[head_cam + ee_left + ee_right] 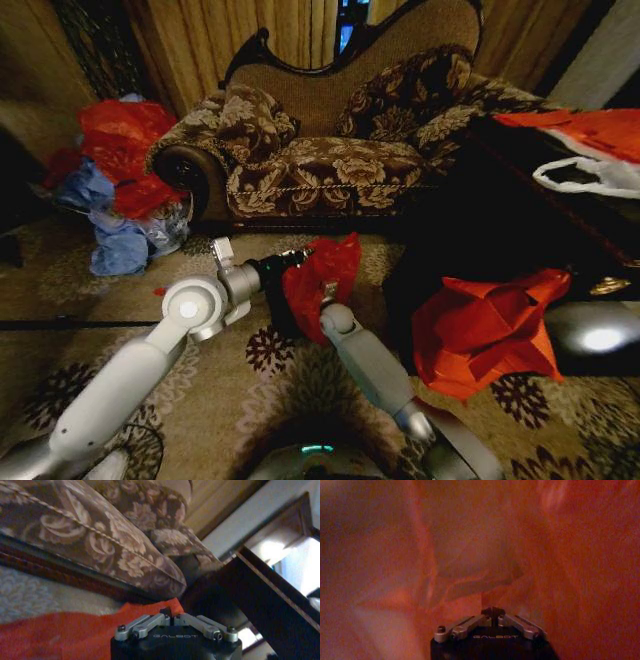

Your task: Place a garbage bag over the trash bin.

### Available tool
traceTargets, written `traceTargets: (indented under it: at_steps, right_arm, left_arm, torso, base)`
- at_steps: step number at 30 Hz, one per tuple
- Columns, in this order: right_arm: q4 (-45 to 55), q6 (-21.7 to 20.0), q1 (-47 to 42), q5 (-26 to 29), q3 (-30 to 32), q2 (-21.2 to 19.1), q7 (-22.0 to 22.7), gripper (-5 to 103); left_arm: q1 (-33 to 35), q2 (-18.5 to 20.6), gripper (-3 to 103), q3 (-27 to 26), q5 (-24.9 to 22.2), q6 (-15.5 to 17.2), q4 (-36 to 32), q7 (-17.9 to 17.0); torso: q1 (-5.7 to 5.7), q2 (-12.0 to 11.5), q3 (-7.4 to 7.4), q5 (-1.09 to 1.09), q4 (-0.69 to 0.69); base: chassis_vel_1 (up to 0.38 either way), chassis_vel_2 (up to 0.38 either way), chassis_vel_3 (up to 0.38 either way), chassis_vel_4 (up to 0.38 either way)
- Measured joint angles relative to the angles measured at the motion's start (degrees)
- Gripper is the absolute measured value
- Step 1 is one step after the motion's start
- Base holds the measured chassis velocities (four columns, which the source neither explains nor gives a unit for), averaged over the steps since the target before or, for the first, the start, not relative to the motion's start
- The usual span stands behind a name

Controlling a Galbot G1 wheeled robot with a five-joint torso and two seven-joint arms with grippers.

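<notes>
Floral sofa [330, 150] behind; blue bags [115, 235] heaped beside it; white bag [590, 175] on dark table [480, 215]

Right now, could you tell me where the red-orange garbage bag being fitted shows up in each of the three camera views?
Head view: the garbage bag stands at centre, in front of the sofa, between the left hand and the right hand.
Left wrist view: it spreads across the carpet beside the left hand, below the sofa.
Right wrist view: red film surrounds the right hand.
Shared landmark: the sofa, in the head and left wrist views.
</notes>
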Motion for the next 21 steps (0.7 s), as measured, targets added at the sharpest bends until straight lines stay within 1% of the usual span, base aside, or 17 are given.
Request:
traceTargets:
  at_steps: [1, 2, 3, 4, 5, 8, 9, 11, 12, 14, 16, 18, 20, 21]
  right_arm:
    - [0.0, 0.0, 0.0, 0.0, 0.0, 0.0, 0.0, 0]
    - [0.5, -0.7, 0.1, 0.7, -1.0, -0.4, 0.2, 0]
    - [1.4, -2.1, 0.5, 2.4, -3.1, -1.3, 0.7, 0]
    - [1.8, -3.0, 0.8, 3.5, -4.0, -1.8, 0.8, 0]
    - [1.8, -3.0, 0.8, 3.5, -4.0, -1.8, 0.8, 0]
    - [2.3, -7.1, 2.0, 7.5, -6.8, -2.8, 1.2, 0]
    - [2.3, -7.1, 2.0, 7.5, -6.8, -2.8, 1.2, 0]
    - [1.3, -8.3, 2.9, 9.1, -7.7, -2.4, 1.5, 0]
    - [1.3, -8.3, 2.9, 9.1, -7.7, -2.4, 1.5, 0]
    - [-1.0, -10.2, 4.9, 11.4, -8.9, -1.5, 1.9, 0]
    - [-1.5, -10.7, 5.4, 12.0, -9.1, -1.4, 2.0, 0]
    - [-2.3, -12.2, 6.4, 13.9, -9.4, -1.3, 2.5, 0]
    - [-2.4, -14.9, 7.6, 17.8, -9.4, -1.5, 4.3, 0]
    - [-2.4, -14.9, 7.6, 17.8, -9.4, -1.5, 4.3, 0]
  left_arm:
    - [0.0, 0.0, 0, 0.0, 0.0, 0.0, 0.0, 0.0]
    - [-0.5, -0.4, 0, 0.0, 0.0, -0.5, 0.4, -1.1]
    - [-1.1, -1.0, 0, 0.1, -0.1, -1.3, 1.1, -2.9]
    - [-1.5, -1.4, 0, 0.1, -0.1, -1.7, 1.6, -3.9]
    - [-1.5, -1.4, 0, 0.1, -0.1, -1.7, 1.6, -3.9]
    - [-2.7, -2.6, 0, -0.2, -0.1, -3.6, 3.9, -7.1]
    - [-2.7, -2.6, 0, -0.2, -0.1, -3.6, 3.9, -7.1]
    - [-3.1, -3.1, 0, -0.5, 0.1, -4.6, 5.5, -8.5]
    - [-3.1, -3.1, 0, -0.5, 0.1, -4.6, 5.5, -8.5]
    - [-3.5, -3.9, 0, -1.2, 1.4, -6.0, 8.4, -10.0]
    - [-3.6, -4.1, 0, -1.4, 1.7, -6.3, 9.0, -10.3]
    - [-3.9, -4.8, 0, -1.6, 2.7, -7.2, 10.9, -11.5]
    - [-4.6, -6.3, 0, -1.6, 4.3, -8.3, 13.2, -13.0]
    - [-4.6, -6.3, 0, -1.6, 4.3, -8.3, 13.2, -13.0]
  torso:
    - [0.0, 0.0, 0.0, 0.0, 0.0]
    - [0.0, 0.0, 0.0, -0.01, 0.0]
    - [0.0, 0.0, 0.0, 0.0, 0.02]
    - [0.0, 0.0, 0.0, 0.0, 0.02]
    - [0.0, 0.0, 0.0, 0.0, 0.02]
    - [0.0, 0.0, 0.0, 0.0, 0.0]
    - [0.0, 0.0, 0.0, 0.0, 0.0]
    - [0.0, 0.0, 0.0, 0.0, 0.01]
    - [0.0, 0.0, 0.0, 0.0, 0.01]
    - [0.0, 0.0, 0.0, 0.0, 0.01]
    - [0.0, 0.0, 0.0, 0.0, 0.01]
    - [0.0, 0.0, 0.0, 0.0, 0.02]
    - [0.0, 0.0, 0.01, -0.01, 0.02]
    - [0.0, 0.0, 0.01, -0.01, 0.02]
  base:
    - [0.0, 0.0, 0.0, 0.0]
    - [0.0, 0.0, 0.0, 0.0]
    - [0.0, 0.0, 0.0, 0.0]
    - [0.0, 0.0, 0.0, 0.0]
    - [0.0, 0.0, 0.0, 0.0]
    - [0.0, 0.0, 0.0, 0.0]
    - [0.0, 0.0, 0.0, 0.0]
    - [0.0, 0.0, 0.0, 0.0]
    - [0.0, 0.0, 0.0, 0.0]
    - [0.0, 0.0, 0.0, 0.0]
    - [0.0, 0.0, 0.0, 0.0]
    - [0.0, 0.0, 0.0, 0.0]
    - [0.0, 0.0, 0.0, 0.0]
    - [0.0, 0.0, 0.0, 0.0]
